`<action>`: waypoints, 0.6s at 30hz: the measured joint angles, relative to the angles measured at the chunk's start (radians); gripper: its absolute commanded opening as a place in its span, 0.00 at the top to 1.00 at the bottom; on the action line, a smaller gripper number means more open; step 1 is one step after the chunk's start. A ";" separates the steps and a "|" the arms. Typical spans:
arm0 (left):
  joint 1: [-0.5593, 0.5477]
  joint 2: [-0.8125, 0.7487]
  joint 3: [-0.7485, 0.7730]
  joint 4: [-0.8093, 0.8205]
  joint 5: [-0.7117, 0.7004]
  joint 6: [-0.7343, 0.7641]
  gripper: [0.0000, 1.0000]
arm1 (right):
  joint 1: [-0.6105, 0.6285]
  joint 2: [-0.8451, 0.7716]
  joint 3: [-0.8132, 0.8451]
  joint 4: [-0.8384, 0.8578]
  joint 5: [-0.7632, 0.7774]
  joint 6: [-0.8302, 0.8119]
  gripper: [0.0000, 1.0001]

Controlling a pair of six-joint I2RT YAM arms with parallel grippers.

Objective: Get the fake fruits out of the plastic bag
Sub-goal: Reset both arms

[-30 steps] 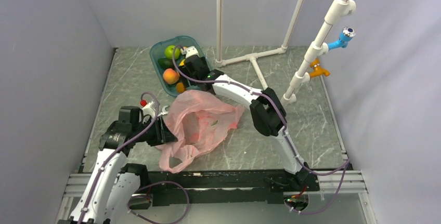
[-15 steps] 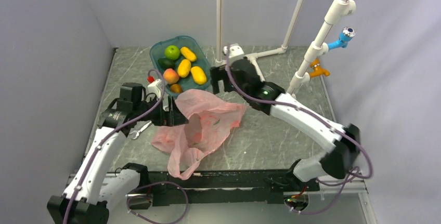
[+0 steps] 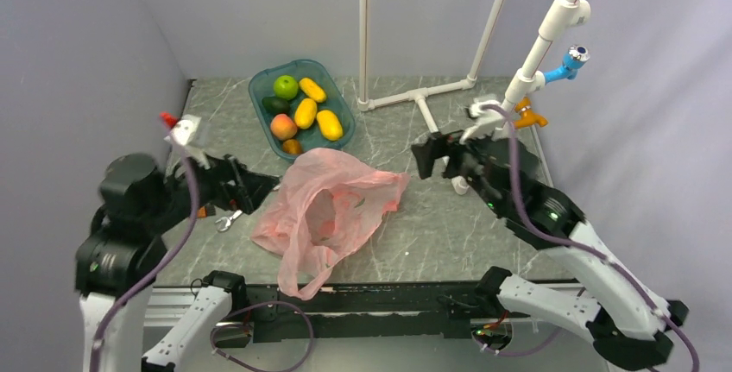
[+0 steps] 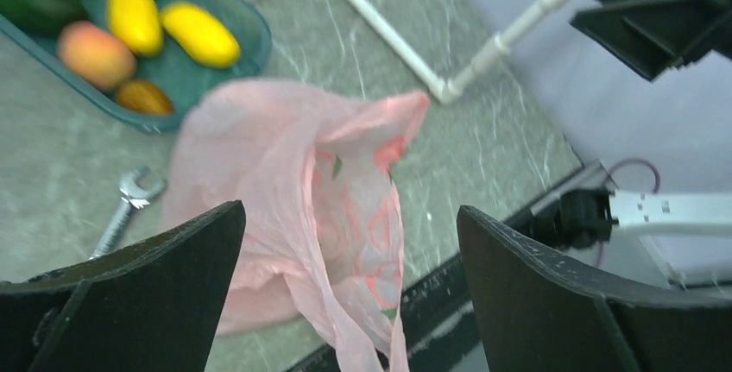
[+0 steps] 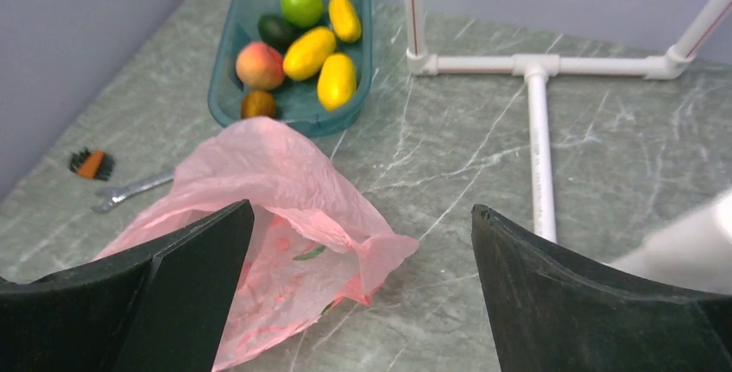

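While left hand (image 3: 257, 189) and right hand (image 3: 423, 158) gape, plastic bag (image 3: 332, 208) between, untouched

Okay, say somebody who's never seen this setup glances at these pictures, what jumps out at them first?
Most likely the crumpled pink plastic bag lying in the middle of the table. Next, the teal tray at the back, holding the bright fake fruits, with a green apple among them. The left gripper and right gripper both hang open, clear of the bag, one on each side.
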 measured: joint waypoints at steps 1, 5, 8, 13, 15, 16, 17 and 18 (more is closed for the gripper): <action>0.000 -0.020 0.031 -0.004 -0.029 -0.005 0.01 | 0.000 -0.042 0.000 -0.009 0.006 -0.003 0.00; 0.000 -0.117 0.135 -0.001 -0.138 -0.023 0.01 | 0.000 -0.186 0.020 -0.051 0.045 -0.020 0.00; 0.000 -0.193 0.188 0.023 -0.219 -0.028 0.01 | 0.000 -0.261 0.071 -0.075 0.075 -0.032 0.00; 0.000 -0.281 0.240 0.071 -0.334 -0.028 0.01 | -0.001 -0.352 0.128 -0.074 0.127 -0.045 0.00; 0.000 -0.293 0.248 0.084 -0.368 -0.028 0.01 | -0.001 -0.362 0.135 -0.074 0.142 -0.047 0.00; 0.000 -0.295 0.251 0.087 -0.381 -0.028 0.01 | -0.001 -0.363 0.137 -0.075 0.150 -0.047 0.00; 0.000 -0.296 0.251 0.088 -0.395 -0.028 0.01 | -0.001 -0.362 0.137 -0.076 0.153 -0.047 0.00; 0.000 -0.297 0.251 0.087 -0.404 -0.028 0.00 | -0.001 -0.362 0.137 -0.082 0.158 -0.047 0.00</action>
